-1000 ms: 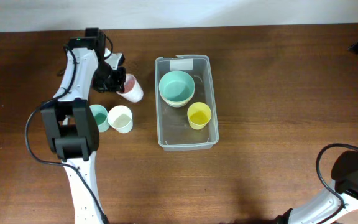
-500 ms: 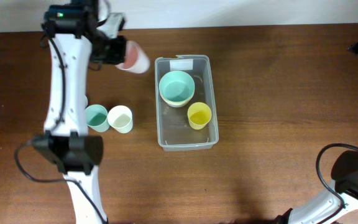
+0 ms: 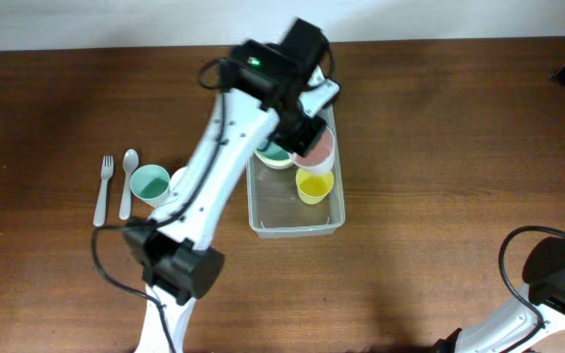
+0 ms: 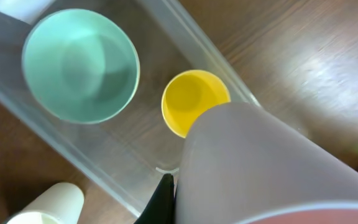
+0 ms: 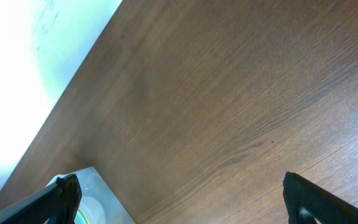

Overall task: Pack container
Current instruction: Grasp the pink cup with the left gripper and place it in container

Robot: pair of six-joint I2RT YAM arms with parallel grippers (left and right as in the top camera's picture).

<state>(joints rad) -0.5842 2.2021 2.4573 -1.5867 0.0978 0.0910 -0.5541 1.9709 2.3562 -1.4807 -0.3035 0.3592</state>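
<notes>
The clear container lies at the table's middle, with a white label at its far end. In it are a green bowl and a yellow cup. My left gripper is shut on a pink cup and holds it tilted above the container, just over the yellow cup. In the left wrist view the pink cup fills the lower right, above the yellow cup, beside the green bowl. My right gripper is open and empty at the far right, over bare table.
A teal cup and a cream cup, partly under my left arm, stand left of the container. A fork and a spoon lie further left. The cream cup also shows in the left wrist view.
My left arm has swung right with the pink cup, from just left of the container to above it. The fork and spoon are uncovered. The right arm has not moved.
</notes>
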